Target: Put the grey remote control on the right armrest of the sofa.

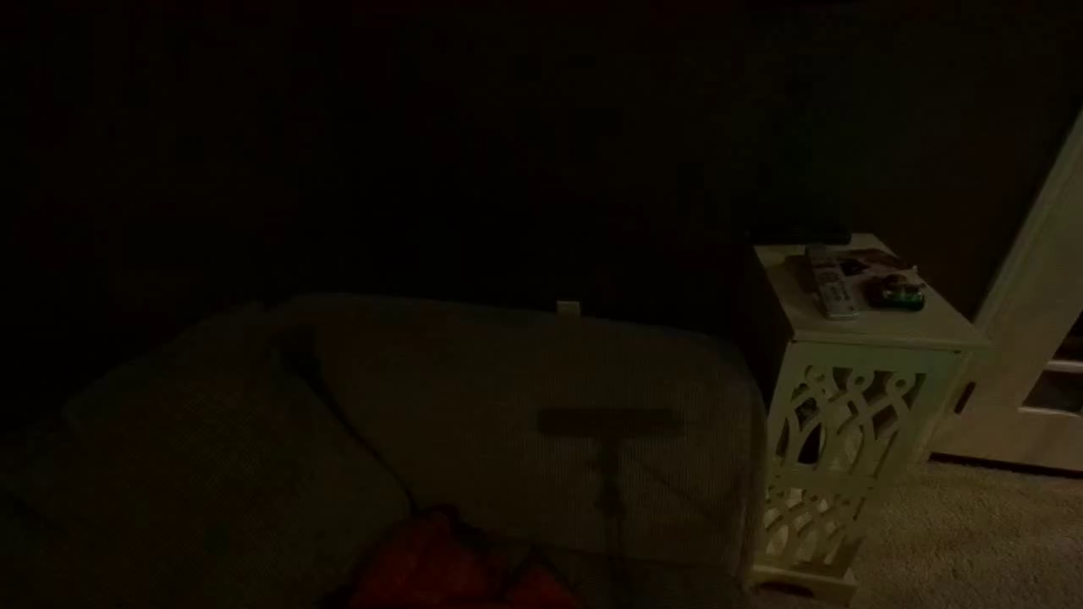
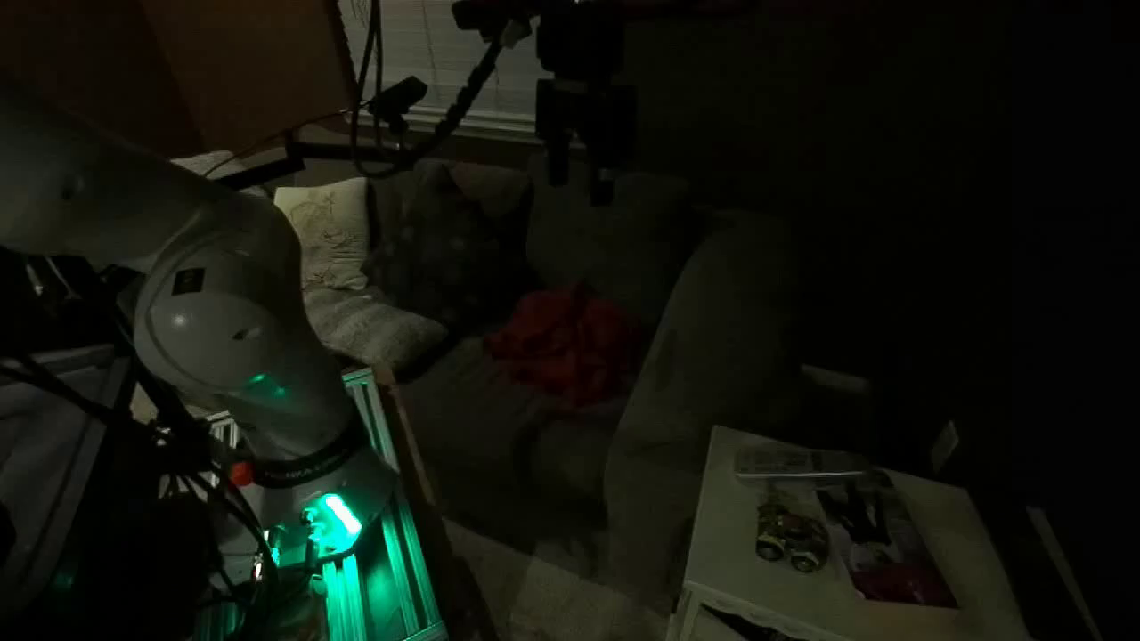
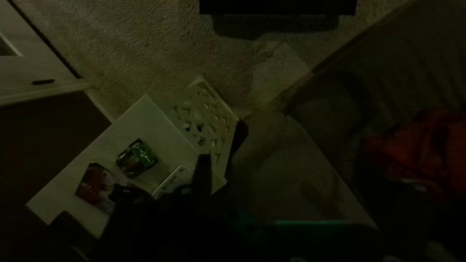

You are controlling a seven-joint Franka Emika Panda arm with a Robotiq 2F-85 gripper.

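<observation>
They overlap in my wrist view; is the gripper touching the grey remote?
Apart. In an exterior view the gripper hangs in the air with a wide gap between it and the grey remote, which lies on the white table.

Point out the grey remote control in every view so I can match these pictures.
In an exterior view: right of centre, the grey remote control on the white table.
In an exterior view: lower right, the grey remote control, above the toy car in the picture.
Wrist view: below and left of centre, the grey remote control, partly hidden by the gripper.
Shared landmark: the white table.
</observation>
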